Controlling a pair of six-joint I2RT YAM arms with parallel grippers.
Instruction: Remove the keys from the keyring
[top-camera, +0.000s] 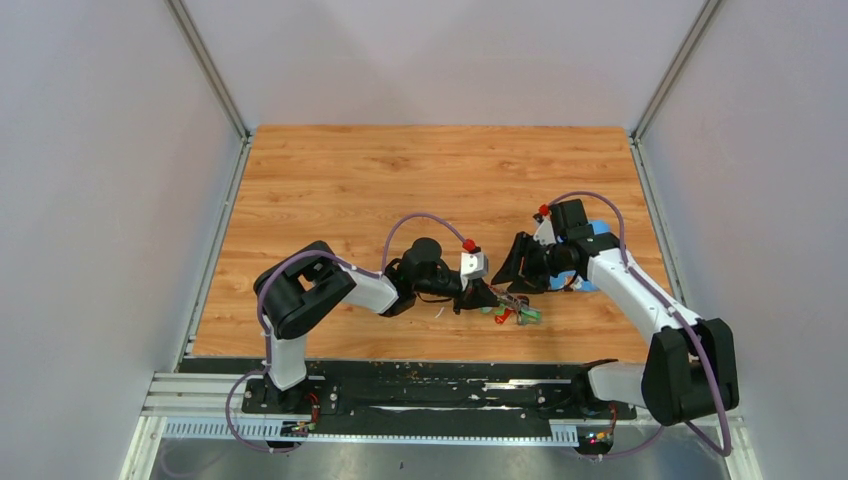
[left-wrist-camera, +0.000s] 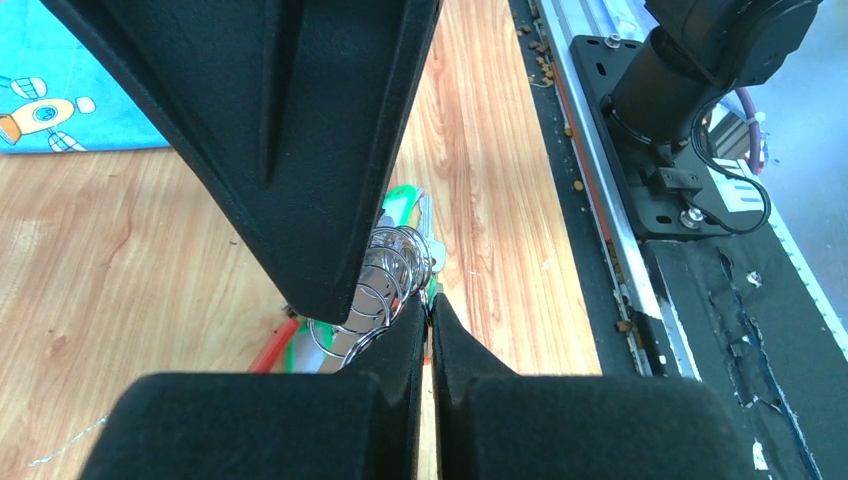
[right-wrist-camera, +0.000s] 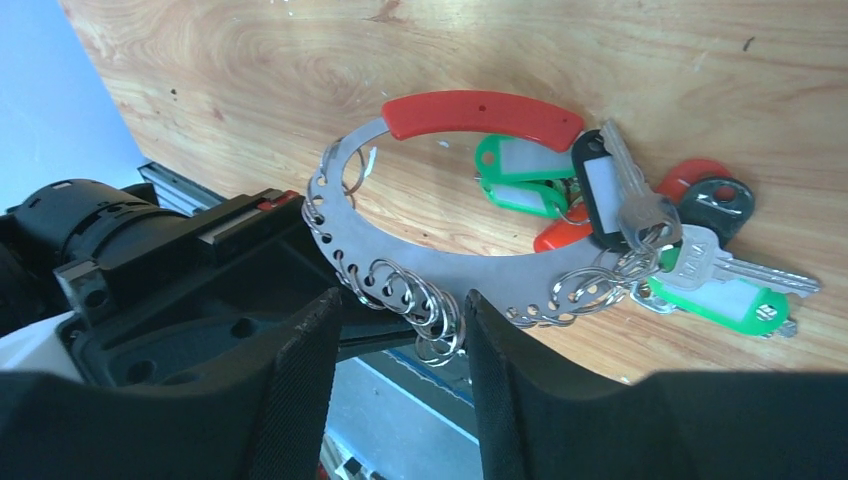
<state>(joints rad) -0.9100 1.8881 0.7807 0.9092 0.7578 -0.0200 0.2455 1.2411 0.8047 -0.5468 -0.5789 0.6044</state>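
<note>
The keyring (right-wrist-camera: 455, 272) is a silvery crescent plate with a red curved piece (right-wrist-camera: 480, 112) and several small wire rings (right-wrist-camera: 425, 305). The keys (right-wrist-camera: 690, 265), with green, red and black heads, hang bunched at its right end on the wood; from above they show as a small heap (top-camera: 516, 314). My left gripper (left-wrist-camera: 430, 306) is shut on the keyring's edge, beside the rings (left-wrist-camera: 385, 285); seen from above it (top-camera: 480, 297) is just left of the keys. My right gripper (right-wrist-camera: 402, 300) is open, its fingers on either side of the small rings, and it (top-camera: 515, 272) hangs just above the heap.
A blue printed cloth (left-wrist-camera: 70, 100) lies on the wooden table behind the right arm (top-camera: 597, 232). The black base rail (top-camera: 430, 385) runs along the near edge, with the right arm's base (left-wrist-camera: 690, 90) close by. White walls enclose the table.
</note>
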